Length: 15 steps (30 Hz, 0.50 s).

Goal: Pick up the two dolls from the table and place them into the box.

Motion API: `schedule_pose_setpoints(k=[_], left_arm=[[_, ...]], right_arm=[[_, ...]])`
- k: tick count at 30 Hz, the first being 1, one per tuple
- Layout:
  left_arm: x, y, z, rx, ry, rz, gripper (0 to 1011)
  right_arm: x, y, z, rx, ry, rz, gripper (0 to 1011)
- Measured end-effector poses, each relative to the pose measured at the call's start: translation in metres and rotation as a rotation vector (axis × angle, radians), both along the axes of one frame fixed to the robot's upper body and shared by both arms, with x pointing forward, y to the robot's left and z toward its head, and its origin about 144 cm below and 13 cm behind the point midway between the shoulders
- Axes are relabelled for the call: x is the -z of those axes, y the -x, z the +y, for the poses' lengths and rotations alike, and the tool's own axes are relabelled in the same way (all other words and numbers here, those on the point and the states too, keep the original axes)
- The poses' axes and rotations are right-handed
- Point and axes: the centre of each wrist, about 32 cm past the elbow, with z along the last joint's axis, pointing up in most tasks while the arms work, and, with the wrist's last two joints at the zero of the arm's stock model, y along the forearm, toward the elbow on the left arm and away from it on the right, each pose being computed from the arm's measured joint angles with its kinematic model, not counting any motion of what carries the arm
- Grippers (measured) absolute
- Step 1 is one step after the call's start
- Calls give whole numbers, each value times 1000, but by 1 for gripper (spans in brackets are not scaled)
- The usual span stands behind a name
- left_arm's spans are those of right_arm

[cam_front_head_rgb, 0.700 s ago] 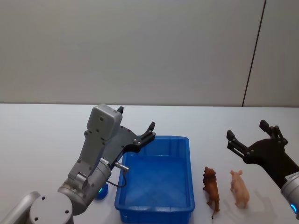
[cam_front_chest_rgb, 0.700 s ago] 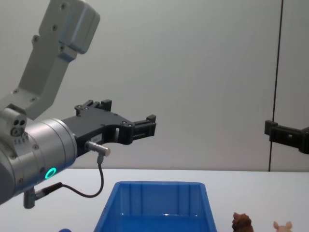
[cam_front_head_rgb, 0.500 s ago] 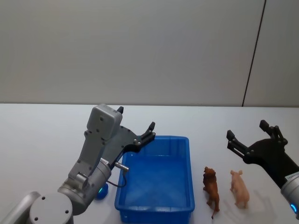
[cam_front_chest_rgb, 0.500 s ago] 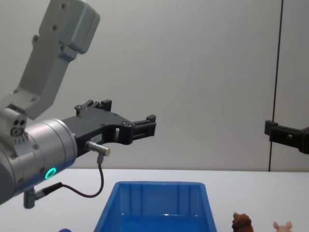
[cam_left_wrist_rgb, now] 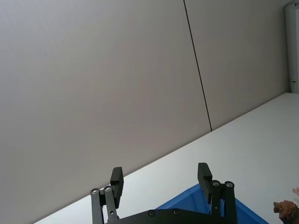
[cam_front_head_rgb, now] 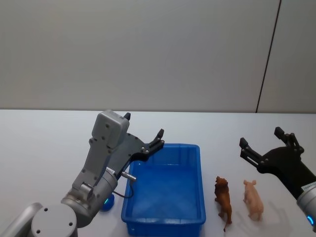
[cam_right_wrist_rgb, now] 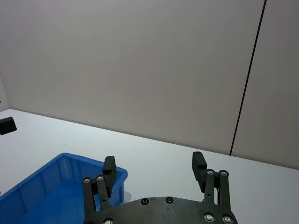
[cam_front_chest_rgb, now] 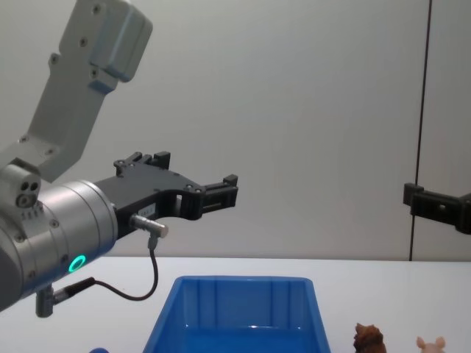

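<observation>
The blue box sits on the white table in front of me, with nothing showing inside it. The two dolls stand just to its right: a brown shaggy animal nearest the box and a pale pink pig beside it. My left gripper hovers open and empty above the box's far left corner. Past the dolls, my right gripper hangs open above the table, holding nothing. The right wrist view looks past the right gripper to the box. The chest view catches the tops of the brown doll and the pig.
A small blue round object lies on the table under my left arm, left of the box. A plain grey wall rises behind the table. White tabletop stretches to the left and behind the box.
</observation>
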Motion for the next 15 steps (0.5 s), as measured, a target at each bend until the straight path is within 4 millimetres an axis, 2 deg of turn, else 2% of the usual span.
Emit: schedule_pose_setpoints(k=[15], left_arm=[[0, 0, 0, 0, 0, 0, 1001]], right_arm=[[0, 0, 0, 0, 0, 0, 1001]])
